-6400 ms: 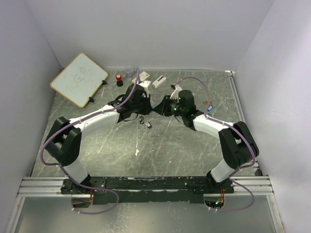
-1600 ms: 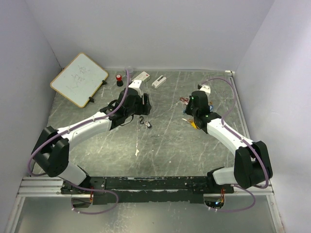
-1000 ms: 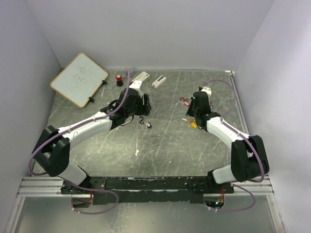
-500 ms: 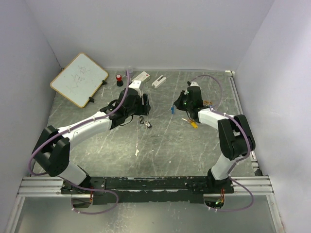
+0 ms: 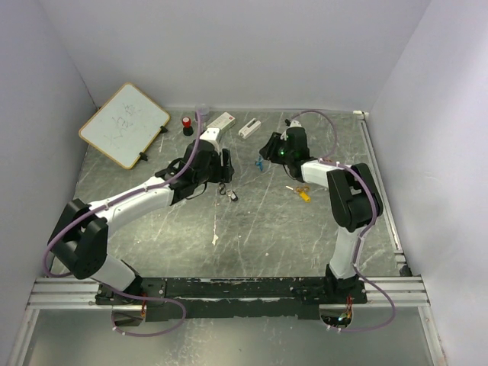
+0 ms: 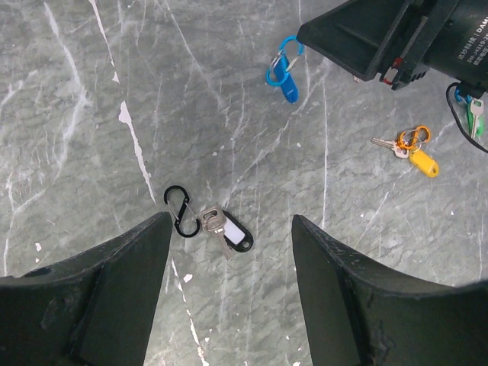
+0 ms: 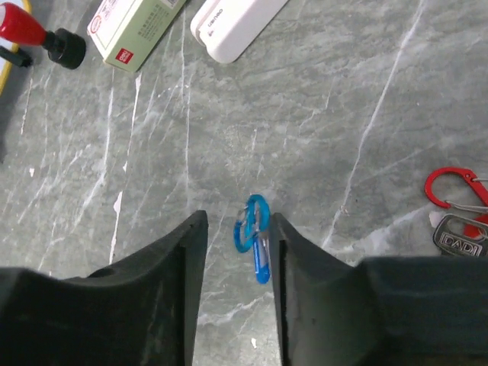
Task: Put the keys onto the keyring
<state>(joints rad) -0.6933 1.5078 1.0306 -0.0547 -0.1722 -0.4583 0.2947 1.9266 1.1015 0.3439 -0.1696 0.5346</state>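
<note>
Where your left fingers (image 6: pixel 107 290) stand wide apart above the tabletop (image 6: pixel 76 114), a black clip (image 6: pixel 181 210) and a white key (image 6: pixel 229 235) lie joined below them. Next comes the blue key (image 7: pixel 261 263), flat on the tabletop. Your right fingers (image 7: pixel 160 290) hang over it, a little apart, holding nothing. Farther right lies the yellow key (image 6: pixel 423 162).

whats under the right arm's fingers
The blue key with its clip lies on the table between the right gripper's fingers; the table directly beneath each finger is hidden.
</note>
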